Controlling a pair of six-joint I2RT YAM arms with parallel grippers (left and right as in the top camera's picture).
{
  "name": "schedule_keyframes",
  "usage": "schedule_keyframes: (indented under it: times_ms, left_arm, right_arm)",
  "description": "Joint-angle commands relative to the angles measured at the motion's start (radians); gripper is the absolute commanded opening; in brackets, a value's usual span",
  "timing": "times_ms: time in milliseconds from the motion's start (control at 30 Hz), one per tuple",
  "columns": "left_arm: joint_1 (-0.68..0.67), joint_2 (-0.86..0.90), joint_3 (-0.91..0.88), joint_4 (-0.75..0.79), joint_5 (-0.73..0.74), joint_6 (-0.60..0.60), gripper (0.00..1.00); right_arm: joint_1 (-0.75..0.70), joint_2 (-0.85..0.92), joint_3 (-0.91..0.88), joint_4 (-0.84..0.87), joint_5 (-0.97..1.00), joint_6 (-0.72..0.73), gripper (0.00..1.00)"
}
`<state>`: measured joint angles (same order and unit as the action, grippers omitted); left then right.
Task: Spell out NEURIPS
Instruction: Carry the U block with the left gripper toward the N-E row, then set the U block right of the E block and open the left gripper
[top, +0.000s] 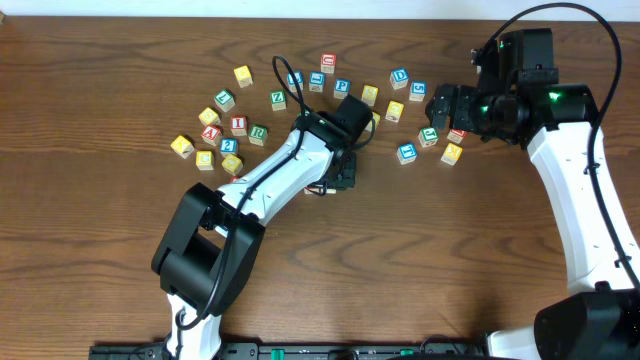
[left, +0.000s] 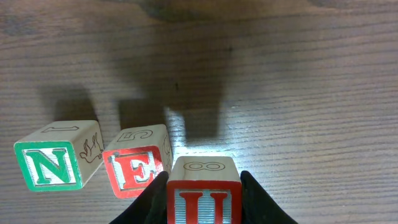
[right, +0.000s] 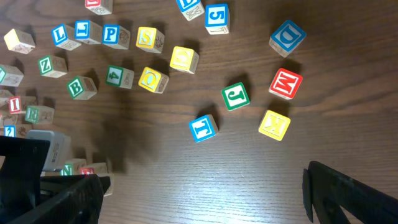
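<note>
On brown wood-grain table (left: 298, 93), left gripper (left: 204, 210) clamps U cube (left: 204, 183) just beside E cube (left: 134, 169); right gripper (right: 205, 196) gapes wide, holding nothing.

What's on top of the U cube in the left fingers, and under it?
The U cube shows a red U on its top face, nothing stacked on it. Its underside is below the frame: unseen.

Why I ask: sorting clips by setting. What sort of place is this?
Likely a robotics lab tabletop: wooden table, scattered alphabet cubes, left claw holding the U cube beside N and E.
</note>
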<state>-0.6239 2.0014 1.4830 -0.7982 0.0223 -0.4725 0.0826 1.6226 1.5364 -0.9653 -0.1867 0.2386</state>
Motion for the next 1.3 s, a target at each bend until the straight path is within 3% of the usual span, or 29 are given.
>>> schedule_keyframes:
  times_ms: [0, 867, 1133, 1267]
  left_arm:
    - [0.001, 0.018, -0.008, 0.005, -0.053, -0.034, 0.23]
    - [-0.022, 0.097, -0.01, 0.045, -0.095, -0.113, 0.23]
    - [-0.022, 0.097, -0.01, 0.045, -0.114, -0.113, 0.28]
    - [-0.022, 0.097, -0.01, 0.044, -0.113, -0.113, 0.35]
  right_arm:
    - [0.004, 0.0, 0.018, 0.0, 0.001, 0.008, 0.99]
    - [0.004, 0.0, 0.018, 0.0, 0.001, 0.008, 0.99]
    - [0.004, 0.0, 0.018, 0.0, 0.001, 0.008, 0.99]
    - [0.004, 0.0, 0.018, 0.0, 0.001, 0.008, 0.99]
